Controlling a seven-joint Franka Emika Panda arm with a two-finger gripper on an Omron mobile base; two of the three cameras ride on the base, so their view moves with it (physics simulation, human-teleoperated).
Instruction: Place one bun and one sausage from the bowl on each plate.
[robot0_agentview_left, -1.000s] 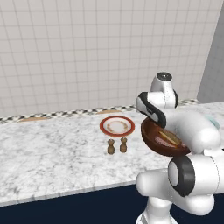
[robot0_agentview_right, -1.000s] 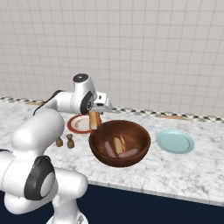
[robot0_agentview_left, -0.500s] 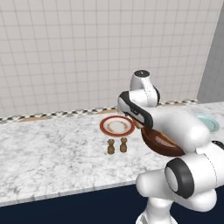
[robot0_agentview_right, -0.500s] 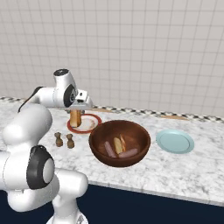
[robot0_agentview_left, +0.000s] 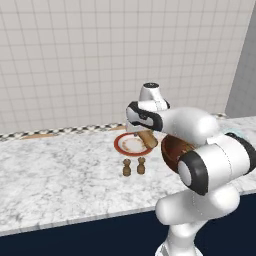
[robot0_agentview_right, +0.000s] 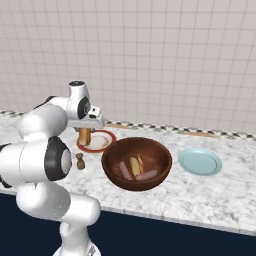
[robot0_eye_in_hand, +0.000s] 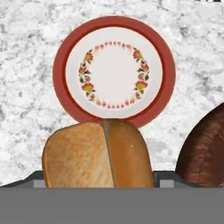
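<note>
The gripper (robot0_agentview_left: 146, 136) is holding a bun (robot0_eye_in_hand: 98, 154) between wide-set jaws, hanging just above the near rim of the red-rimmed plate (robot0_eye_in_hand: 113, 72). Two small brown shakers (robot0_agentview_left: 134, 166) are standing on the marble counter (robot0_agentview_left: 55, 175) just in front of that plate, and the bowl (robot0_agentview_right: 137, 163) is sitting just beside it, with sausages and another bun lying inside. The teal-rimmed plate (robot0_agentview_right: 200, 161) is lying beyond the bowl, well apart from the red-rimmed plate. The red-rimmed plate's cream centre is lying bare. In the hand view the bun is hiding the fingertips, and the bowl is being cut off at the edge.
</note>
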